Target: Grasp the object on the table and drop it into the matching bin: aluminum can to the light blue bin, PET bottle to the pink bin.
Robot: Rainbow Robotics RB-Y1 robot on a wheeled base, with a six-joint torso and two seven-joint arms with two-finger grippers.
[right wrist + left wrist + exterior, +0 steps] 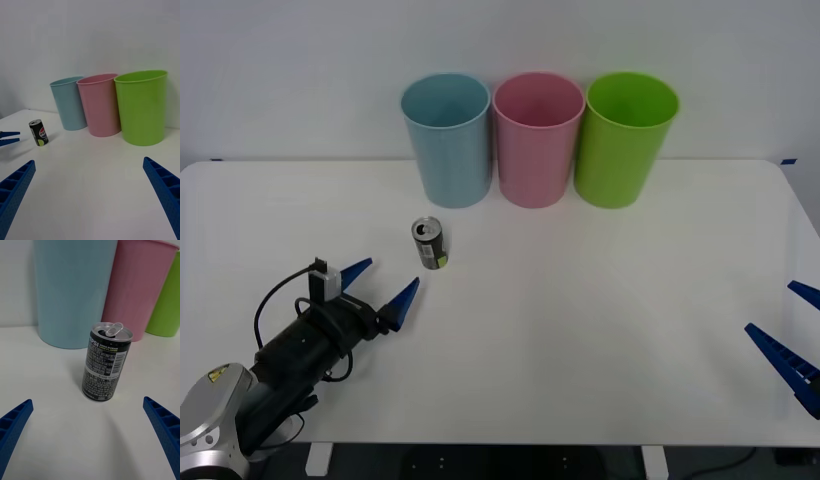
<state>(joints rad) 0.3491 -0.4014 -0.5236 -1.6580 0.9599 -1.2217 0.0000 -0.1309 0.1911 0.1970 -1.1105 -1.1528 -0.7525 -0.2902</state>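
can [429, 243] stands upright on the white table [600, 330], left of centre, just in front of the light blue bin [447, 140] but not touching it; the pink bin [537, 138] and a green bin [623, 138] line up to the right along the far edge. left gripper [387, 286] sits just short of the can, fingers spread wide apart and empty. right gripper [792, 326] waits at the near right edge, also spread. thin, light and smooth-sided, the opened can looks easy to dent or tip, so a gentle squeeze around mid-body seems the safest hold.
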